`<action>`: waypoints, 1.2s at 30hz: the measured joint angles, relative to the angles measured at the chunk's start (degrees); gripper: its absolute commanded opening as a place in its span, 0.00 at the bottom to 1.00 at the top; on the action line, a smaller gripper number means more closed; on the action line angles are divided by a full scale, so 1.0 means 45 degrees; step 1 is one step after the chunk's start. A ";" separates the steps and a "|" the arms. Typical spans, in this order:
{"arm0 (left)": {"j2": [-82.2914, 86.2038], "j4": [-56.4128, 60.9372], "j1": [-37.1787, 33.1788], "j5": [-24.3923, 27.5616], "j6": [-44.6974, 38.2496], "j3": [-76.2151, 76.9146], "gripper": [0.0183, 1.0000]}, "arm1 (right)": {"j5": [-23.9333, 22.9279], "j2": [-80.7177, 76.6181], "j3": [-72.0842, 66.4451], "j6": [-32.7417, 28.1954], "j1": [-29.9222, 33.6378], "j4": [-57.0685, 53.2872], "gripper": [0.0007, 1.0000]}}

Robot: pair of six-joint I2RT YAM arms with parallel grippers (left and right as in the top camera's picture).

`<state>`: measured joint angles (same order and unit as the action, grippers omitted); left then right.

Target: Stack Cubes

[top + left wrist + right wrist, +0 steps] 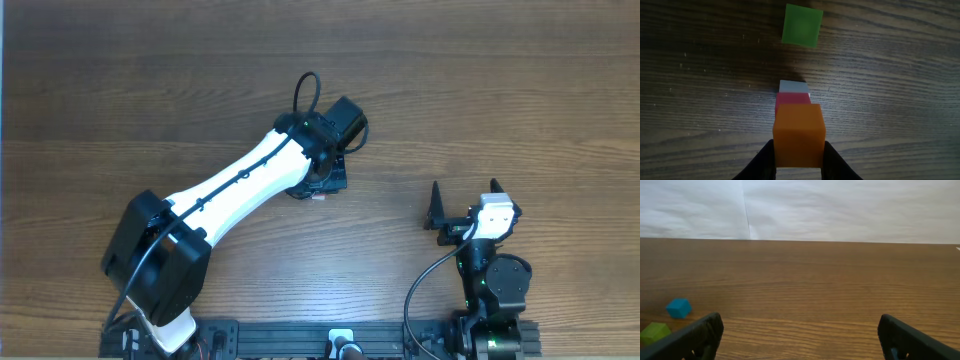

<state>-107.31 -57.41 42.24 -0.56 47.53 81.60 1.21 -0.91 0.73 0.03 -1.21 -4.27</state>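
Clamped on the orange cube point(799, 135) with the left gripper point(799, 160), one finger against each side face. Right under that, a pink cube point(792, 99), and lower again a white cube point(794, 86), lined up on the wooden table point(890, 100). Beyond the stack, a green cube point(801, 25) lying alone. Over at the right gripper point(800, 335): spread wide, gripping nothing, well apart from the stack. Near the green one, a blue cube point(679, 307).
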 measured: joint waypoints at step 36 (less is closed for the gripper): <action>-0.0185 -0.0117 0.0000 0.0272 0.0000 0.0000 0.05 | 0.0005 0.0000 0.0000 -0.0005 0.0000 0.0000 0.99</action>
<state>-108.14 -57.93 42.24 0.67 47.53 81.60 1.23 -0.91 0.73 0.01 -1.21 -4.27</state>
